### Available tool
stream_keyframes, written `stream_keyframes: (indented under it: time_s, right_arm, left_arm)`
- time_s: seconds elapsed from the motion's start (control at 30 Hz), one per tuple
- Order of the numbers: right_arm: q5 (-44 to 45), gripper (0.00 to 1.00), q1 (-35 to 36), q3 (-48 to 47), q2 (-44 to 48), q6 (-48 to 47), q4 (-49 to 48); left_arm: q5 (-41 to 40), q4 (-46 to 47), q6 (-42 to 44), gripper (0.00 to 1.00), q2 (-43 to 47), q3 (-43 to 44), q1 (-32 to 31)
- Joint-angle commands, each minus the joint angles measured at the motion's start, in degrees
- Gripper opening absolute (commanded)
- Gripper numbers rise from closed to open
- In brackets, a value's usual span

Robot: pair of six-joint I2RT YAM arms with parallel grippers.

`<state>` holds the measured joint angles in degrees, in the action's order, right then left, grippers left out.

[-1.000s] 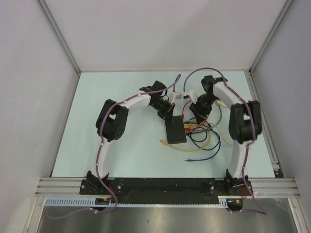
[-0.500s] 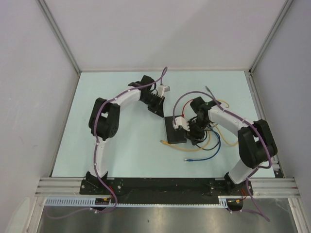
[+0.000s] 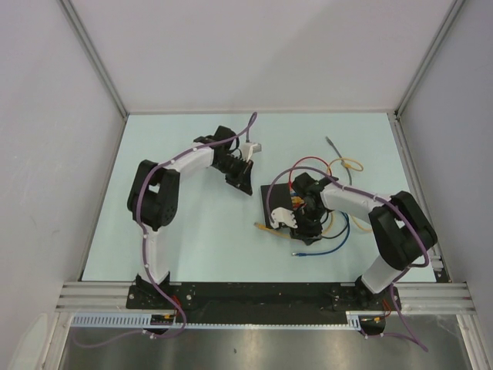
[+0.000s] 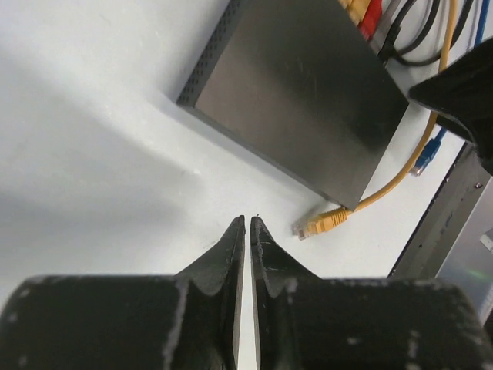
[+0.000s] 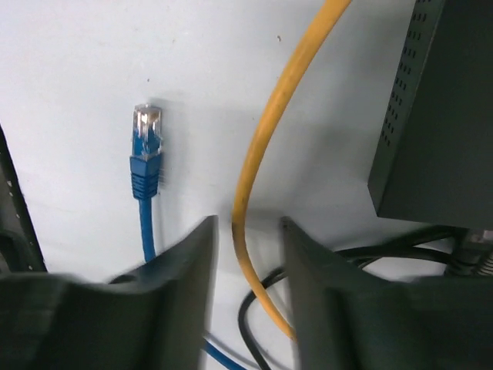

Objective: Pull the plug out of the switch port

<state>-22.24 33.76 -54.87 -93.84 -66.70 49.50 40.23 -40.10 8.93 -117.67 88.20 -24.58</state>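
The switch (image 3: 271, 199) is a flat black box in the middle of the table; it also shows in the left wrist view (image 4: 300, 92) and as a corner in the right wrist view (image 5: 443, 116). Yellow and red plugs (image 4: 363, 11) sit in its right side. My left gripper (image 3: 246, 185) is shut and empty, just left of the switch; its tips (image 4: 248, 223) hover over bare table. My right gripper (image 3: 303, 223) is low on the switch's right side. It is open (image 5: 248, 223), with a yellow cable (image 5: 254, 154) running between the jaws, ungripped.
A loose orange plug (image 4: 320, 225) lies by the switch's near corner. A loose blue plug (image 5: 145, 146) lies left of my right gripper. Black, blue and yellow cables (image 3: 331, 227) tangle right of the switch. A grey cable end (image 3: 330, 142) lies farther back.
My right arm swung from behind the switch down to its near right side, low over the cables. My left arm drew back to the left, away from the switch.
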Motion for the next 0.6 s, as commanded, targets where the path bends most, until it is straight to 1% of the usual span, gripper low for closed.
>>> stream_keyframes:
  time_s: [0.0, 0.03, 0.07, 0.13, 0.17, 0.2, 0.27, 0.3, 0.37, 0.4, 0.47, 0.57]
  right_arm:
    - [3.1, 0.32, 1.7, 1.1, 0.8, 0.2, -0.4]
    - [3.2, 0.26, 1.7, 1.1, 1.0, 0.9, 0.3]
    - [2.7, 0.17, 1.7, 1.0, 1.6, 1.1, 1.1]
    - [1.0, 0.06, 1.8, -0.2, 4.3, 1.8, 5.9]
    - [-1.4, 0.05, 1.8, -1.1, 5.2, 2.3, 8.1]
    - [-2.4, 0.03, 1.7, -3.5, 6.1, 2.9, 12.8]
    - [-5.1, 0.00, 1.7, -6.3, 5.8, 5.7, 19.5]
    - [-6.1, 0.00, 1.5, -9.8, 4.5, 6.7, 21.9]
    - [-9.2, 0.00, 1.0, -13.0, 2.3, 9.6, 26.9]
    - [-10.1, 0.00, 0.8, -14.5, 1.1, 10.4, 31.4]
    - [-12.3, 0.00, -0.7, -17.9, -2.3, 11.8, 37.2]
    - [-11.5, 0.00, -1.8, -19.7, -4.2, 18.2, 37.3]
  left_arm:
    - [0.7, 0.5, -0.5, 0.12, 4.8, -2.1, 0.1]
    - [0.8, 0.5, -0.4, 0.12, 4.9, -2.2, 0.1]
    - [1.0, 0.6, -0.4, 0.12, 4.9, -2.3, 0.2]
    - [1.4, 0.9, -0.9, 0.12, 4.8, -2.2, 0.4]
    - [1.9, 1.3, -1.3, 0.12, 4.6, -2.0, 0.8]
    - [2.7, 1.5, -1.9, 0.12, 4.4, -1.6, 0.9]
    - [3.1, 1.9, -2.2, 0.13, 3.7, -0.8, 1.5]
    - [3.3, 2.0, -2.1, 0.13, 3.4, -0.2, 1.5]
    - [3.3, 2.3, -2.2, 0.13, 2.6, 0.3, 1.9]
    - [3.3, 2.4, -2.0, 0.13, 2.4, 0.7, 1.9]
    - [3.7, 2.7, -1.7, 0.12, 1.8, 0.9, 1.9]
    - [4.7, 3.2, -1.3, 0.13, 1.4, 0.7, 1.9]
